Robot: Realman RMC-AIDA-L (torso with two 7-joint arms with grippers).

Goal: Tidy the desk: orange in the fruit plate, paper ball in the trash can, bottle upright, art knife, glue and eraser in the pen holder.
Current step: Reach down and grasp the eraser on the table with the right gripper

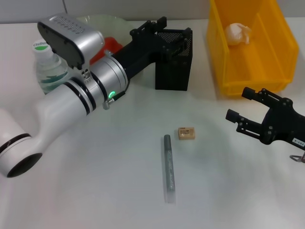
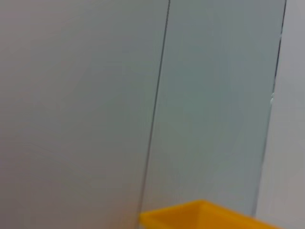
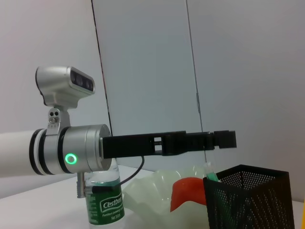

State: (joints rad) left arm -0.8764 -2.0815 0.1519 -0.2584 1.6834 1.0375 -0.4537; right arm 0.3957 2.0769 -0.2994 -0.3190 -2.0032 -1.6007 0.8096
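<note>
Done, as I read it: paper ball [image 1: 237, 33] in trash can [image 1: 281, 57], upper right; orange [image 1: 107, 47] in plate [image 1: 102, 21], bottle [image 1: 47, 67] upright, upper left.

Left: eraser [image 1: 186, 133] and grey stick [image 1: 168, 168] on bench [image 1: 95, 191], centre.

Left gripper [image 1: 164, 33] over holder [image 1: 174, 59], fingers: can't tell. Right gripper [image 1: 240, 107] spread wide, empty, right edge.

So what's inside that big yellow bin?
The trash can holds one paper ball, resting near its far end. Nothing else shows on the visible floor; the near wall hides the strip just behind it.
</note>
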